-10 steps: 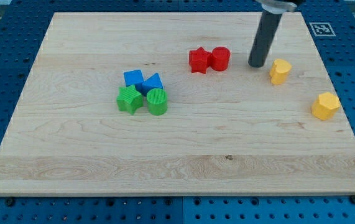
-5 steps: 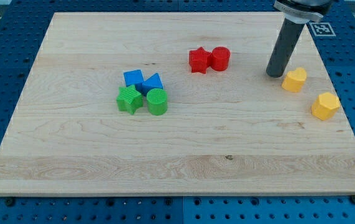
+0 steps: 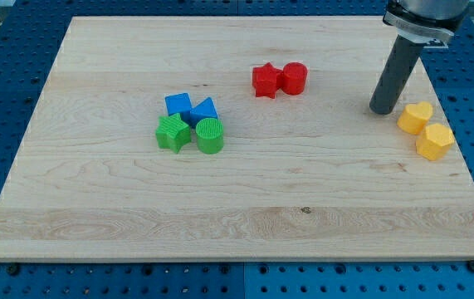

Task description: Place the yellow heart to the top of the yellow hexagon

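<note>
The yellow heart (image 3: pixel 415 117) lies near the board's right edge, touching the upper left of the yellow hexagon (image 3: pixel 434 141). My tip (image 3: pixel 383 110) rests on the board just left of the heart, very close to it or touching its left side. The dark rod rises from there toward the view's top right.
A red star (image 3: pixel 265 80) and a red cylinder (image 3: pixel 294 77) sit together at upper middle. Two blue blocks (image 3: pixel 191 107), a green star (image 3: pixel 172 133) and a green cylinder (image 3: pixel 210 135) cluster at left of centre. The wooden board's right edge (image 3: pixel 461 158) runs close by the hexagon.
My tip has moved right and slightly down, pushing the yellow heart rightward until it meets the yellow hexagon. The other blocks have not moved.
</note>
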Controlling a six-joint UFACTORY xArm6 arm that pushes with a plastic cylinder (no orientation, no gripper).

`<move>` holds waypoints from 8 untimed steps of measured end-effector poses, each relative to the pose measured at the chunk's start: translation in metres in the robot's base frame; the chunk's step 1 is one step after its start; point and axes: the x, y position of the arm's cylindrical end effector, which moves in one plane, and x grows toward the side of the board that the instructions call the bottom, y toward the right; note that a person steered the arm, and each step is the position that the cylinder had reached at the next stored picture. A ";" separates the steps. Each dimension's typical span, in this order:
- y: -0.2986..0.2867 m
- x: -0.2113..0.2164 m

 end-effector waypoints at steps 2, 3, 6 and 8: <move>0.026 0.003; 0.026 0.003; 0.008 0.004; -0.027 0.004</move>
